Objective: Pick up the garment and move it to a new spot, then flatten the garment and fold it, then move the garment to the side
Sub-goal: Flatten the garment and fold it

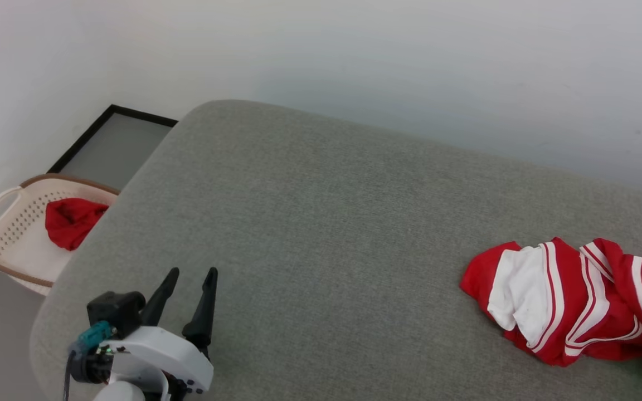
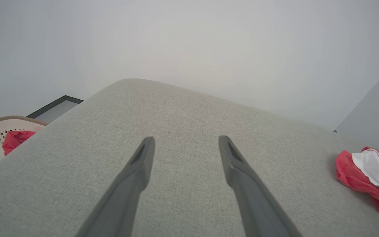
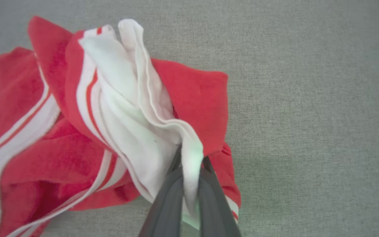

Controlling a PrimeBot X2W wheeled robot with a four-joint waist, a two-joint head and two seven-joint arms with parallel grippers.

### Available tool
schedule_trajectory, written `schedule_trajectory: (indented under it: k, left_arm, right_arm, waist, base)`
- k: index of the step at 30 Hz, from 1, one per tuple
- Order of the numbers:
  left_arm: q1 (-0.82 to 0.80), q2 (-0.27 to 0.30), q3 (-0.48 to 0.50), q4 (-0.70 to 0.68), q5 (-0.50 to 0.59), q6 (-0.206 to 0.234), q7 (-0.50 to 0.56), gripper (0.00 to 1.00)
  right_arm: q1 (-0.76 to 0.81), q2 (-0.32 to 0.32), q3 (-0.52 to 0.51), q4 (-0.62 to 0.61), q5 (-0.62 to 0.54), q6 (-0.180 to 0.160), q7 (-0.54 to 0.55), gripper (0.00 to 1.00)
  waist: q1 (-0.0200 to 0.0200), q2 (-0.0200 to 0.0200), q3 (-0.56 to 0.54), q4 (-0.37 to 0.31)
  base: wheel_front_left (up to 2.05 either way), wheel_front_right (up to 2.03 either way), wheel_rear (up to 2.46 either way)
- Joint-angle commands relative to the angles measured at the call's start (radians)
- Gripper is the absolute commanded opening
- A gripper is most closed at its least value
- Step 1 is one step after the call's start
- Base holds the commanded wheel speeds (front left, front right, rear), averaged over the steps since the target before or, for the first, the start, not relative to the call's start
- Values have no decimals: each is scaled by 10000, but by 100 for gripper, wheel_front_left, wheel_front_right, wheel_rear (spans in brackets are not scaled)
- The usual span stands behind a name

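Clearly the garment (image 1: 572, 303) is soft, light and limp, so I expect it to sag from one hold; my right gripper (image 3: 191, 159) is clamped on a white folded edge, a fair place to lift. It lies crumpled at the right end of the grey cushion (image 1: 326, 223), long axis roughly left-to-right in the head view, no clear top. My left gripper (image 1: 193, 274) hovers spread and empty, well apart.

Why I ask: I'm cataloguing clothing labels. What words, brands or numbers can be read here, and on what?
None can be read: the garment, pinched by the right gripper, shows stripes but no lettering; the basket, its red cloth and the left gripper bear no legible marks.
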Motion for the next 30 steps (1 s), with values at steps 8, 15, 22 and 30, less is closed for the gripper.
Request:
schedule_trajectory:
  k: [8,15,22,30]
  left_arm:
    - [-181,158,-17,-18,-29,-21,65,100]
    - [-168,428,105,-480,-238,-78,326,100]
    - [-50,700,230,-1039,-463,-105,594,100]
    - [91,909,368,-1663,-1105,-307,1209,100]
  right_arm:
    - [-326,-266,1028,258,71,-6,-1120,100]
    - [177,-447,2298,-887,266,-6,-2726,100]
    - [995,-191,3193,-2382,-314,-6,-5387,100]
    - [1856,835,3336,-3302,-1172,-6,-7502,100]
  waist:
    - [0,0,-46,-497]
    - [0,0,-178,-1224]
    - [0,0,-243,-2056]
    - [0,0,-126,-3135]
  base:
    - [0,0,0]
    - [0,0,0]
    - [0,0,0]
    - [0,0,0]
